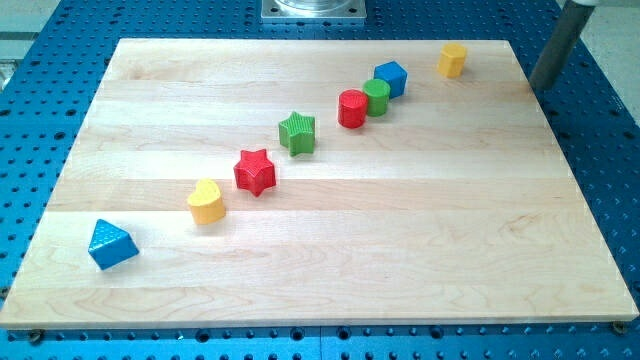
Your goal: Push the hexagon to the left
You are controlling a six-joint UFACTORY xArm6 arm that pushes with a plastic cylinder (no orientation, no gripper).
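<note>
The yellow hexagon (452, 60) sits near the top right corner of the wooden board (400, 250). My tip (543, 86) is at the board's right edge, to the right of the hexagon and a little lower in the view, with a clear gap between them. The dark rod rises from there out of the view's top right. Nothing touches the hexagon.
A diagonal line of blocks runs from the hexagon's left down to the view's bottom left: blue cube (390, 78), green cylinder (377, 96), red cylinder (352, 108), green star (297, 132), red star (255, 172), yellow heart (206, 201), blue triangle (110, 244).
</note>
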